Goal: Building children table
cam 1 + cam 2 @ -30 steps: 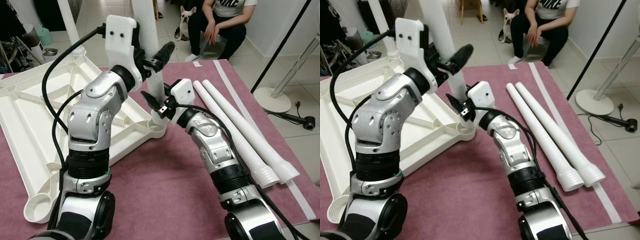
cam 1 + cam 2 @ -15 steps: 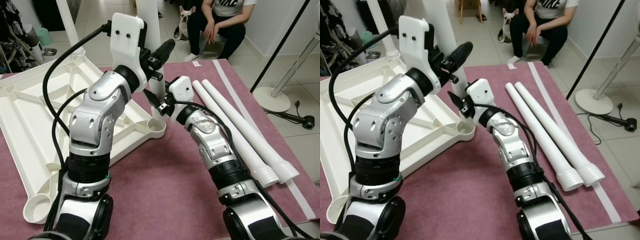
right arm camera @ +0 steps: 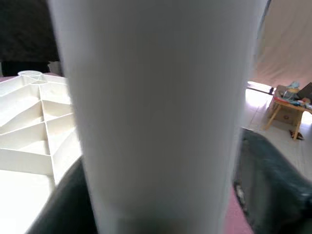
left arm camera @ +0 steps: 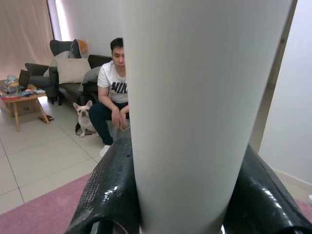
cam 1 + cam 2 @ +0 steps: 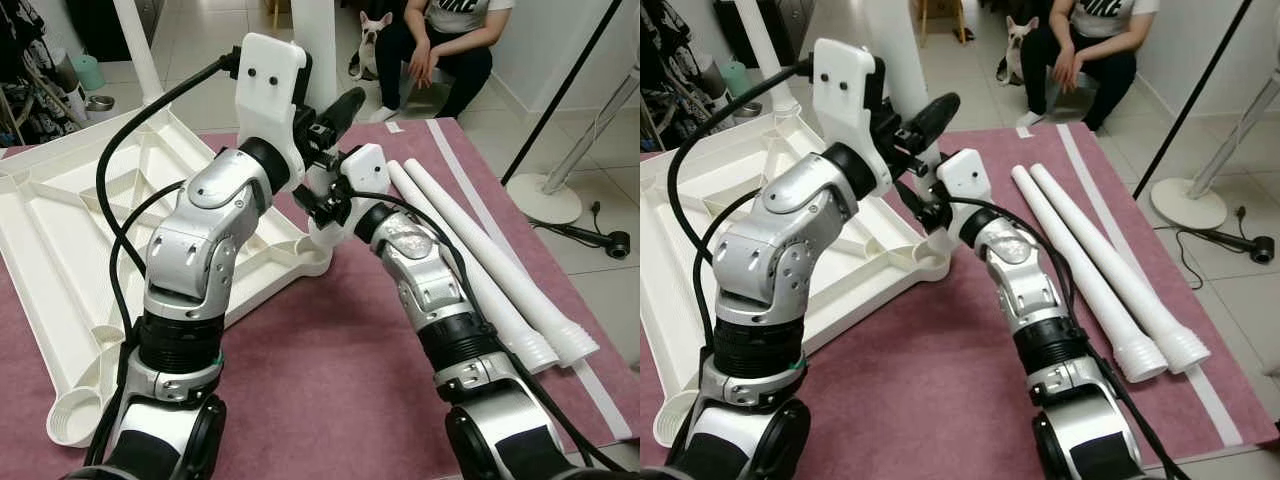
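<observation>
- White plastic tabletop [image 5: 90,250] lies underside up on the maroon mat [image 5: 330,380]; nothing pins it, so a hard twist on the leg could slide or tip it.
- Upright table leg [image 5: 318,60] stands in the right-hand corner socket [image 5: 322,238]; if tilted, its thread may cross and jam.
- Two spare legs [image 5: 480,265] lie just beside the right arm, where an elbow swing could roll them.
- Left gripper [image 5: 325,120] pinches the leg high up, right gripper [image 5: 318,200] pinches it near the socket; uneven turning could make the fingers [image 4: 105,195] slip.
</observation>
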Available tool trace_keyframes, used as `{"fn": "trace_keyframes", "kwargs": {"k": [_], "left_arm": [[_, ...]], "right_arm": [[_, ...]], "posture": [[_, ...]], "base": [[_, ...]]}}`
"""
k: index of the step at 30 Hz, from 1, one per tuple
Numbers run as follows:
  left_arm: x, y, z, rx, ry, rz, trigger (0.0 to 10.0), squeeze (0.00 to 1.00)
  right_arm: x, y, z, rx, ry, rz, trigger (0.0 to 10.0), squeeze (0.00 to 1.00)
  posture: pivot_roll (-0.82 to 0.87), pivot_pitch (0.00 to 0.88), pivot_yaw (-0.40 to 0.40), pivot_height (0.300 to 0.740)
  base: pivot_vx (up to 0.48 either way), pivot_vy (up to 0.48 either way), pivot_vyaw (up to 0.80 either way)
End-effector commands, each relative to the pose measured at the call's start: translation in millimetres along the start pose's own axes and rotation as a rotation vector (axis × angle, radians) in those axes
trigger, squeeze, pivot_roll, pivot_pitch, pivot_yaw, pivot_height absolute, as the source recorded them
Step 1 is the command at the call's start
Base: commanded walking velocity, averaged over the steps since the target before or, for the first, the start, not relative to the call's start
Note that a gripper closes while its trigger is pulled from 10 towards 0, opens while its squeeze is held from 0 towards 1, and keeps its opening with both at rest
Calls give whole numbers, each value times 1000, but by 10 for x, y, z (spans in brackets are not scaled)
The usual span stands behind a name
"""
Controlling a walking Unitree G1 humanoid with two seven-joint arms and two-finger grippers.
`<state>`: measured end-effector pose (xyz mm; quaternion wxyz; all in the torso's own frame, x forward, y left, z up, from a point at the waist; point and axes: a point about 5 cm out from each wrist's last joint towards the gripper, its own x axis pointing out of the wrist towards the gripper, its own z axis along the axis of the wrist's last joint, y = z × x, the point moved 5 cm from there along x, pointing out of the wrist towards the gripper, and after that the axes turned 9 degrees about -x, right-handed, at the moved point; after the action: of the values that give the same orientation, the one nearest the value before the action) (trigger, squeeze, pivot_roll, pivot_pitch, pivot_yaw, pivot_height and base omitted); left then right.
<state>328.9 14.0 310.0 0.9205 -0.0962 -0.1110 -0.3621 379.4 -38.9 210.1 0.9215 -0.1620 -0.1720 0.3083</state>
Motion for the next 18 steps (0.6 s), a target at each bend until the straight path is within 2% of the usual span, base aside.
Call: {"fn": "trace_keyframes", "kwargs": {"k": [1,6,13,14,15,16,18], "left_arm": [[22,-217,-21,8,7,-106,0,0],[12,-273,-48,73,10,-134,0,0],[17,-290,-34,85,0,-142,0,0],[22,-294,-33,106,-1,-141,10000,0],[24,-303,-42,106,3,-148,10000,0],[18,-328,-68,84,18,-172,10000,1000],[3,-329,-98,52,31,-183,10000,1000]], "right_arm": [[83,27,126,1,-36,25,0,0],[82,124,161,-14,-40,92,0,0],[79,160,179,-9,-38,118,0,0],[79,151,190,6,-42,111,0,0],[81,140,199,19,-45,102,0,0],[83,126,209,31,-49,93,0,0],[87,84,230,51,-56,67,0,0]], "posture": [[87,0,38,740],[87,0,35,740],[83,0,35,740],[83,0,36,740],[83,0,38,740],[83,0,38,740],[82,0,39,740]], "base": [[0,0,0],[0,0,0],[0,0,0],[0,0,0],[0,0,0],[0,0,0],[0,0,0]]}}
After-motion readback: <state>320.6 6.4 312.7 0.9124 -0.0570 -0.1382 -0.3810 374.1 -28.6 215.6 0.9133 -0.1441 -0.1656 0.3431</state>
